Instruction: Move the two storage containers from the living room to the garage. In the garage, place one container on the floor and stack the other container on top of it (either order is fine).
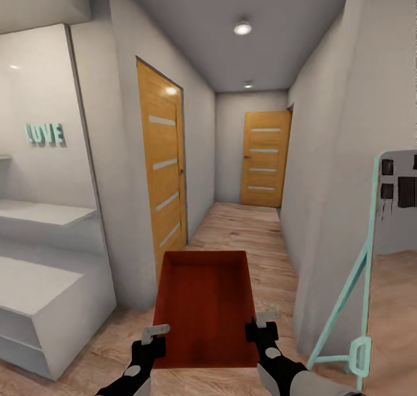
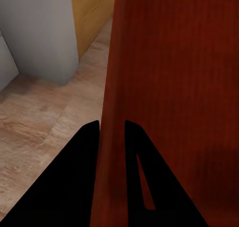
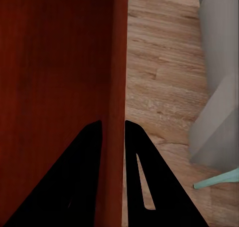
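Red-orange and open on top, the storage container (image 1: 204, 306) sat out in front of us, held up over the wood floor (image 1: 243, 228) of a narrow hallway. Our left gripper (image 1: 155, 332) pinched its left wall, and our right gripper (image 1: 262, 320) pinched its right wall, both clamped tight on the thin sides. We judged we should roll slowly, keep the bin level, stay in the middle between the white walls, and aim for the far door (image 1: 265, 158).

Evenly bright render, ceiling spotlights (image 1: 242, 28) glowing, soft shadows, slight blur
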Tool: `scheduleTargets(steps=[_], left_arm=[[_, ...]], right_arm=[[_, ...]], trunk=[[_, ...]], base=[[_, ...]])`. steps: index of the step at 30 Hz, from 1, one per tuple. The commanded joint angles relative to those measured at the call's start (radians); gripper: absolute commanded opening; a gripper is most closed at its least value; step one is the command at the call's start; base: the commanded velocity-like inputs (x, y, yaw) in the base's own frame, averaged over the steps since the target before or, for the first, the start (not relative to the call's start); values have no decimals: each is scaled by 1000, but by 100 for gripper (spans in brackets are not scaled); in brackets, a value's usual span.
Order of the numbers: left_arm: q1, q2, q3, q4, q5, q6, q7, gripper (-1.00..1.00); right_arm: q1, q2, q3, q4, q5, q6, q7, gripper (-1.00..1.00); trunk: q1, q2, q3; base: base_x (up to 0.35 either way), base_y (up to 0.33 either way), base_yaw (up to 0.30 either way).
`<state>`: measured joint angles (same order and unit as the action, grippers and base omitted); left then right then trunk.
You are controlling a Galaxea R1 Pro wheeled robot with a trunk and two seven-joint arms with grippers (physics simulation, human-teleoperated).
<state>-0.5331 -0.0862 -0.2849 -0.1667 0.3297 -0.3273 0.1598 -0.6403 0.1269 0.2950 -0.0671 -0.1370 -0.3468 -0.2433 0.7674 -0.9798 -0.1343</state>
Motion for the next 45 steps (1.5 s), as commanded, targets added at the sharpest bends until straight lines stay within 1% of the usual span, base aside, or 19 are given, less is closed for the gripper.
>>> scheduleTargets(steps=[1,15,32,40,45], left_arm=[[-1,2,12,-5,-17,-6,10,-100],[-1,2,12,-5,-17,-6,10,-100],[-1,2,12,-5,-17,-6,10,-100],[-1,2,12,-5,-16,-5,10,-100],[-1,2,12,-5,-17,-4,10,-100]], right_arm=[[-1,0,-43,3,-9,2,29,-100],[-2,0,-43,4,-9,2,29,-100],[-2,2,-42,4,-8,1,27,-100],[-2,2,-43,4,-8,2,27,-100],[-2,2,-43,4,-9,2,22,-100]], trunk=[[1,-1,-1],[1,-1,4],[1,-1,4],[1,-1,4],[1,-1,4]], base=[[303,215,-275],[303,215,-253],[304,194,-12],[320,60,-11],[322,2,-205]])
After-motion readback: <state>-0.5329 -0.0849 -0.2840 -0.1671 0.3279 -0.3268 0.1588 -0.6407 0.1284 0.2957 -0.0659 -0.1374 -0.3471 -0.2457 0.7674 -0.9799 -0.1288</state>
